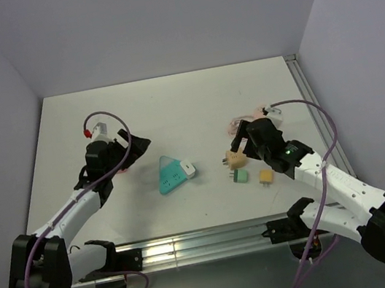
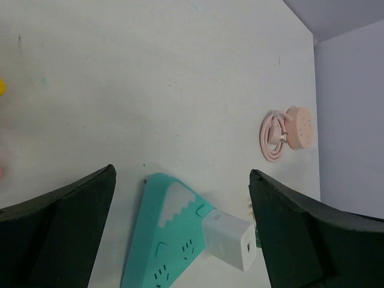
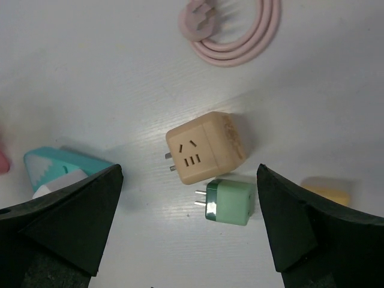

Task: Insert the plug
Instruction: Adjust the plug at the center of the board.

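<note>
White tabletop [image 1: 172, 110] is enclosed by pale lilac walls. In the right wrist view, a small green plug [image 3: 231, 203] is seen lying on it between the spread fingers of the right gripper [image 3: 187, 174], nearer to the finger on the right of that view, with its two metal pins turned toward the other finger. No object is held by this gripper. A beige cube adapter [image 3: 207, 153] lies just beside the plug, farther out from the fingertips. A yellow plug [image 3: 327, 195] is partly hidden behind the finger near the green plug. A coiled pink cable [image 3: 240, 36] lies well ahead.

The left gripper [image 2: 182, 174] is also spread wide and nothing is grasped. Between its fingers a teal triangular power strip [image 2: 168, 240] is seen, with a white charger [image 2: 231, 240] plugged into its edge.
</note>
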You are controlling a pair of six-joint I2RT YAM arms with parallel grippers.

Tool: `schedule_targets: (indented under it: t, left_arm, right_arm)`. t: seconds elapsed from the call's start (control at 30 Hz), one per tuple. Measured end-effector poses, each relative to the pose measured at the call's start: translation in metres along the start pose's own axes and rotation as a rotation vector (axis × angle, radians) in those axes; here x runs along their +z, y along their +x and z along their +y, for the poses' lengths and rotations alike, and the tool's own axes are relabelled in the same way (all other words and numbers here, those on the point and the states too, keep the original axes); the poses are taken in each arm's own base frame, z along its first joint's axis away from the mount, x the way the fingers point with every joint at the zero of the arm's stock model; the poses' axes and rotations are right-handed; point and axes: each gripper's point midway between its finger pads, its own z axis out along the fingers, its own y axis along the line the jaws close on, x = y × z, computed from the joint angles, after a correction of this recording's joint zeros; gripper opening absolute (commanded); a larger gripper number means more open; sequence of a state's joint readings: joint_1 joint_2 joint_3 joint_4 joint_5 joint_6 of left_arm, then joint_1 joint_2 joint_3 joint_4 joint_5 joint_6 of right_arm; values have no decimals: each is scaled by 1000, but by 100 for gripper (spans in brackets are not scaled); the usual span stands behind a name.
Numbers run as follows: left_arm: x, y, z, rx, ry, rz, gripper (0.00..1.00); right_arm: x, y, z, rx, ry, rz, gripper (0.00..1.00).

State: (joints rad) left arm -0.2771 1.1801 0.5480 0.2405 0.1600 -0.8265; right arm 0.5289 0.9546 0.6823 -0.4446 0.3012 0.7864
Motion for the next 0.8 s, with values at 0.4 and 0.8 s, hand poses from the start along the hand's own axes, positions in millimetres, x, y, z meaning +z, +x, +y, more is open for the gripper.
schedule_targets:
  t: [0.4,0.8]
  left_arm:
    - [-8,11,12,-3,-34,18,98]
    - [-9,15,21,16,-56,22,97]
  right_arm:
    - [26,-5,-30,-23,164,90,92]
    - [57,26,-9,-201,50,275,88]
